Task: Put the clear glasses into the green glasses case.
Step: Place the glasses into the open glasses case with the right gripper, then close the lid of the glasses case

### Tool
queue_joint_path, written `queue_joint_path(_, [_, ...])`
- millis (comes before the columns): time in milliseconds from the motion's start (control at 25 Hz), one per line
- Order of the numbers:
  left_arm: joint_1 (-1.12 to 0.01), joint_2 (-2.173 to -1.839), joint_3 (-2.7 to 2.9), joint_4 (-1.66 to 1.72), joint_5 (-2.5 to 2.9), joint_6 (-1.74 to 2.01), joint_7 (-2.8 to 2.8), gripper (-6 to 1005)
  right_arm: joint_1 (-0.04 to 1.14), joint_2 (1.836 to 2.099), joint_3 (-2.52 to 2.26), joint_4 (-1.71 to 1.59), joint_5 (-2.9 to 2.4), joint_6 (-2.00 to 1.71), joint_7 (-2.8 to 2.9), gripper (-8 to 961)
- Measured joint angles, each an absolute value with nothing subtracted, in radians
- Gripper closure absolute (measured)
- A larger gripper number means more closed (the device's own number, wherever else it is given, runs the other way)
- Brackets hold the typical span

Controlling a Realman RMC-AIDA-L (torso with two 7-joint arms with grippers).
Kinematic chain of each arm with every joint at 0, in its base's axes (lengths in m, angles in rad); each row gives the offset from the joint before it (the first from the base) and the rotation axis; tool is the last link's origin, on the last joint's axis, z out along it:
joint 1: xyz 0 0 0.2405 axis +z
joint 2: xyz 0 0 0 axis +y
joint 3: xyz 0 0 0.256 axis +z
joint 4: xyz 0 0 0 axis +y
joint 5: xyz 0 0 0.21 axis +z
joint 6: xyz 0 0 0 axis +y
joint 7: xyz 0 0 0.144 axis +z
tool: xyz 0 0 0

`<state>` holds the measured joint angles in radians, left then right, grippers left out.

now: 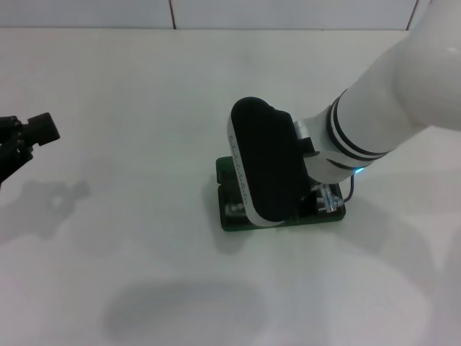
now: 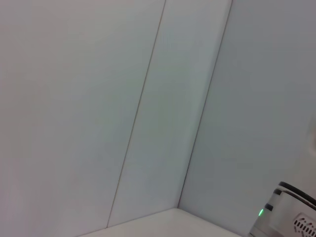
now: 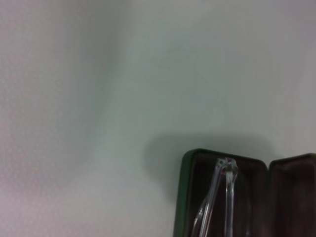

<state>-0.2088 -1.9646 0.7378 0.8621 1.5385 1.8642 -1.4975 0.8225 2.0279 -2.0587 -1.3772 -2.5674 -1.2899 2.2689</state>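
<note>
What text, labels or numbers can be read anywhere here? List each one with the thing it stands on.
None can be read.
The right arm's wrist housing carries small vent holes along its pale edge, not lettering.
The green glasses case, open with the clear glasses inside, shows no lettering in any view.
The left gripper, the table and the wall panels carry no markings.

The head camera looks down on the table (image 1: 108,144), the left wrist camera faces wall panels, and the right wrist camera hangs close above the open case (image 3: 232,197), which the head view also shows.
</note>
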Motion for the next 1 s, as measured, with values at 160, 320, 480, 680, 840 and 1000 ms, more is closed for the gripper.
queue_joint_path(160, [-0.208,-1.964,0.738,0.862,1.536,1.866,-1.5,953,0.807,2.028,-2.063,-1.398,-2.567,-1.306,2.273,787])
queue_joint_path(320, [-0.208,-1.963,0.738,0.862,1.534,1.868,-1.5,953,0.786,2.028,-2.065,-1.427,-2.57,-1.311,2.273,787])
queue_joint_path(480, [-0.207,-1.963,0.738,0.862,1.532,1.868,-1.503,953,0.764,2.028,-2.065,-1.459,-2.572,-1.326,2.273,787])
queue_joint_path(680, [-0.205,-1.963,0.738,0.862,1.531,1.87,-1.504,953,0.721,2.028,-2.071,-1.522,-2.573,-1.331,2.271,787])
queue_joint_path(840, [-0.202,-1.963,0.738,0.862,1.53,1.872,-1.505,953,0.692,2.028,-2.065,-1.573,-2.573,-1.357,2.27,787])
queue_joint_path(1000, [-0.202,-1.963,0.738,0.862,1.527,1.872,-1.506,953,0.63,2.024,-2.029,-1.657,-2.573,-1.389,2.265,786])
